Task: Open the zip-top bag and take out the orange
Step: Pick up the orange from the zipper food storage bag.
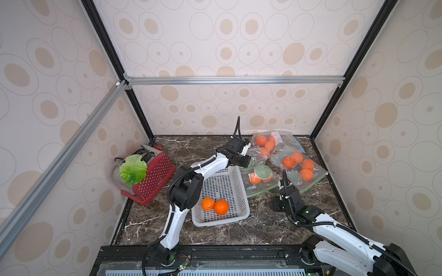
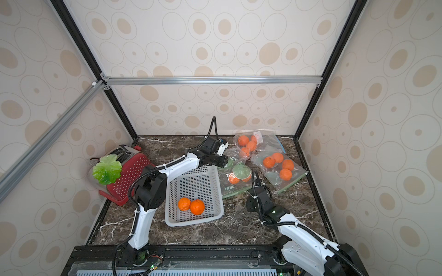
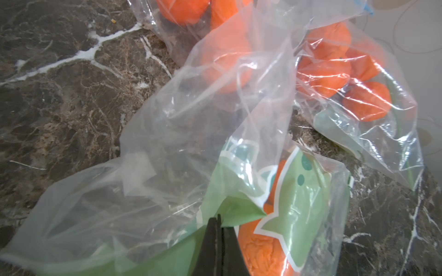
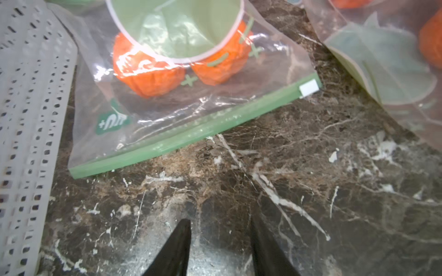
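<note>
The zip-top bag (image 1: 259, 181) (image 2: 235, 181) lies on the marble table just right of the basket. It is clear with green print and a green zip strip (image 4: 191, 133). Two oranges (image 4: 148, 76) sit inside it under the printed film. My left gripper (image 3: 216, 222) (image 1: 248, 162) is at the bag's far end, shut on a fold of its green film, with an orange (image 3: 258, 248) close beside the fingers. My right gripper (image 4: 220, 224) (image 1: 278, 202) hovers over bare marble a short way in front of the zip strip, open, with nothing between its fingers.
A white perforated basket (image 1: 241, 181) holding two loose oranges (image 1: 215, 205) stands left of the bag. Two more clear bags of oranges (image 1: 299, 167) (image 1: 265, 143) lie behind and to the right. A red toaster (image 1: 155, 176) with a green leaf (image 1: 132, 169) sits at the left wall.
</note>
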`<state>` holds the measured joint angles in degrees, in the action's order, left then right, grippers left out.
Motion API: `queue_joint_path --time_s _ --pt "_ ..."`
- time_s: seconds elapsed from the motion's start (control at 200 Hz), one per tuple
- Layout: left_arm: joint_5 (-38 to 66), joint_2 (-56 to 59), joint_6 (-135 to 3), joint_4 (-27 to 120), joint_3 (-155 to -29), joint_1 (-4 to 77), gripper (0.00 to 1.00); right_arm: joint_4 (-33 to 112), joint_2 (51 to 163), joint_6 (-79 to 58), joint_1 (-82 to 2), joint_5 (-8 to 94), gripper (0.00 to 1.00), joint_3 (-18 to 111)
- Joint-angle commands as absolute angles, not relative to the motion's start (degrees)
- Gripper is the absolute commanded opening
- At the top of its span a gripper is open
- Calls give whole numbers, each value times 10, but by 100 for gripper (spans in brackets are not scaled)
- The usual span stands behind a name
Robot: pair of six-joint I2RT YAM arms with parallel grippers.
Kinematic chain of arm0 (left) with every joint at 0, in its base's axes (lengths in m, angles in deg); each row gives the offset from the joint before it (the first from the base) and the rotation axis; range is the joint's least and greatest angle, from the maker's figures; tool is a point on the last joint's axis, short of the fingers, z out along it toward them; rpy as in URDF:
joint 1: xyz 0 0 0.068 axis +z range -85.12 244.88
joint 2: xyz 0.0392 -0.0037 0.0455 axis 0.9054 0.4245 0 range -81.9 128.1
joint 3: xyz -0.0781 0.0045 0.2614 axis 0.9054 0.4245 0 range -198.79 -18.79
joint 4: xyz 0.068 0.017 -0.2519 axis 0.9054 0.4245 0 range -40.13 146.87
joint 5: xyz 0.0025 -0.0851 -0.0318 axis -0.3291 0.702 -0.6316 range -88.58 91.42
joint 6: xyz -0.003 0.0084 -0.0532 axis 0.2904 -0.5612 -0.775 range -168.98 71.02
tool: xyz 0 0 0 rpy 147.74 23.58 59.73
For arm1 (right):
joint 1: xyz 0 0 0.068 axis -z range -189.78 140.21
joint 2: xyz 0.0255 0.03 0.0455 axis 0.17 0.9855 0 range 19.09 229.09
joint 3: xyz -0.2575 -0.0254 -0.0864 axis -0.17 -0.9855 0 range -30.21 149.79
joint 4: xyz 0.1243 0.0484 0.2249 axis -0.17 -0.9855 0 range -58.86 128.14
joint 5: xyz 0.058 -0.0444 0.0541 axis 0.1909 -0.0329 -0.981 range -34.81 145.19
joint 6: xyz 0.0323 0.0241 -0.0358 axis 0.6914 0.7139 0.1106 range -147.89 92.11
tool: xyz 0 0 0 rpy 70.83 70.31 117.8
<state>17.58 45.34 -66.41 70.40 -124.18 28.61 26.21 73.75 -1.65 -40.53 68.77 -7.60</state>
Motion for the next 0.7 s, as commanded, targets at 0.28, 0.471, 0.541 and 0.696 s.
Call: queue_joint_path --time_s 0.28,0.471,0.541,0.696 --pt "139 516 -634 785 -1327 289 0 374 922 -12 -391 670 37 -1" --pt "141 522 -628 791 -1328 289 0 418 1000 -26 -385 650 36 41" --pt "145 522 -627 792 -1326 289 0 428 1020 -33 -381 645 35 53" --pt "151 521 -623 789 -1323 289 0 457 1024 -46 -379 622 34 54"
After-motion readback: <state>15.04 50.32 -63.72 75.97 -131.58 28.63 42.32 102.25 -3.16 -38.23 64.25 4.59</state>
